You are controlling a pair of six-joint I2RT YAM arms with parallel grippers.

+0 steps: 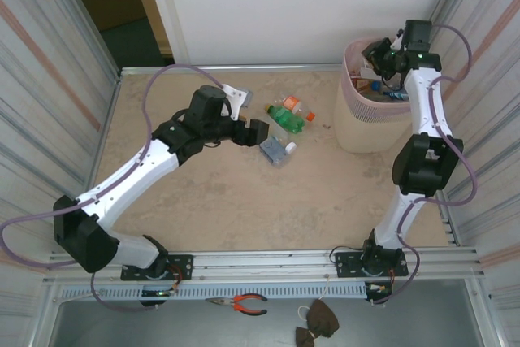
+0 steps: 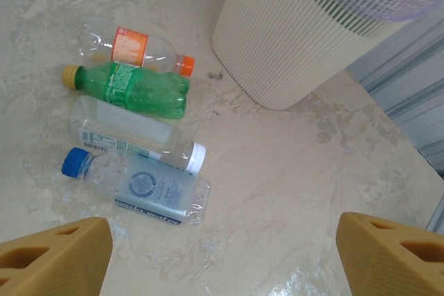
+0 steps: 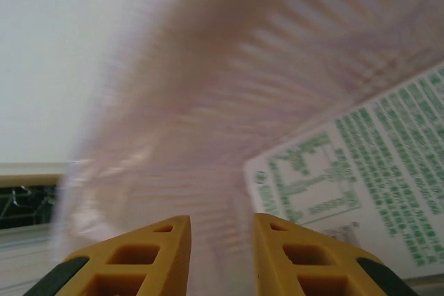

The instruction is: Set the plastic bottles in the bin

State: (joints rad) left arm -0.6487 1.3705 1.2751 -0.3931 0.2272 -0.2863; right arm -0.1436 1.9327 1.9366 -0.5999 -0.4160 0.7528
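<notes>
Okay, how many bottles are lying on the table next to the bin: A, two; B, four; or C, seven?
B: the left wrist view shows four lying on the table left of the bin: an orange-labelled bottle, a green bottle, a white-capped bottle and a blue-capped bottle.

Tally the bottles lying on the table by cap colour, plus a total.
Orange-capped bottle: 1
Yellow-capped green bottle: 1
White-capped clear bottle: 1
Blue-capped clear bottle: 1
Total: 4
</notes>
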